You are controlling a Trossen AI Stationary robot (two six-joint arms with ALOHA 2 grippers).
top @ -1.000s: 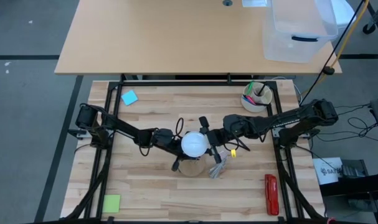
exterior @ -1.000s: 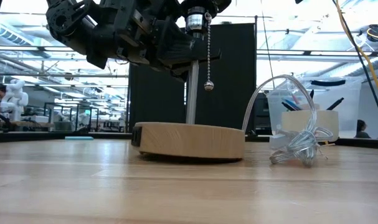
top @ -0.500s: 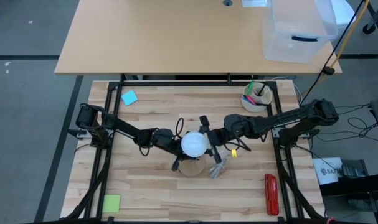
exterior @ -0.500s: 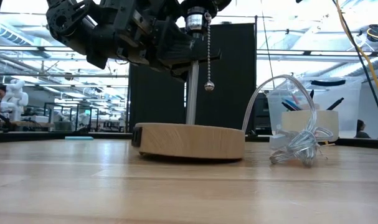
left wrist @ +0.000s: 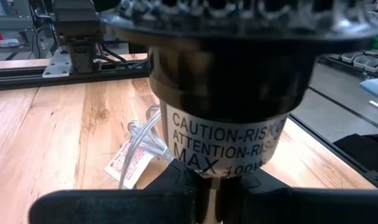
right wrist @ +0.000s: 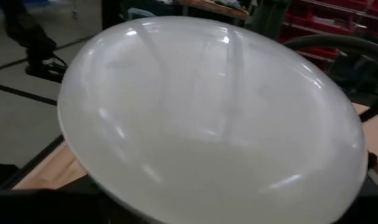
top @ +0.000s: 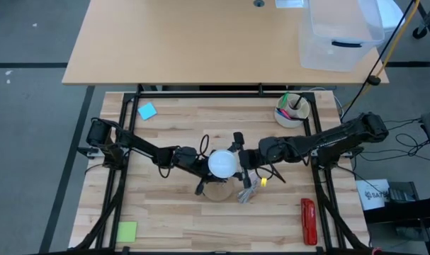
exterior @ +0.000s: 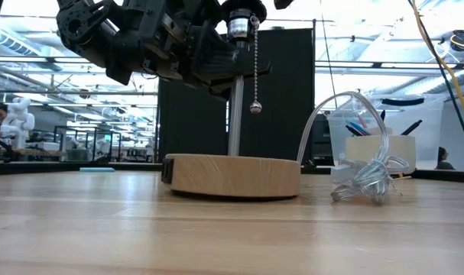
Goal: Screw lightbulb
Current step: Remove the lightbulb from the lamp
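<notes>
High view: the lightbulb (top: 222,163) is seen from above as a white globe at the middle of the wooden table (top: 172,212), covering only the back edge of the round wooden base (top: 218,190) beneath it. The left gripper (top: 198,170) is placed at the bulb's 9 o'clock, reaching in under the globe, and its fingers are hidden there. The right gripper (top: 240,161) is placed at the bulb's 3 o'clock, its fingers spread wide on either side of the globe's edge; contact with the glass cannot be told. A white cup of pens (top: 292,110) is set at 2 o'clock from the bulb, a blue note (top: 146,111) at 10 o'clock, a green note (top: 127,231) at 8 o'clock and a red tool (top: 309,220) at 4 o'clock. A bundle of clear cord (top: 247,190) lies just beside the base.

Low view: the base is shown flat on the table with a metal stem (exterior: 235,114) rising from it, and a pull chain (exterior: 255,65) hangs alongside. Dark arm parts are massed around the stem's top. The bulb is out of frame.

Left wrist view: the black lamp socket (left wrist: 229,81), bearing a caution label, fills the frame; the left fingers (left wrist: 145,202) are closed tight around the narrow stem below it.

Right wrist view: the globe fills nearly everything; the right fingers show dark at the bottom corners.
</notes>
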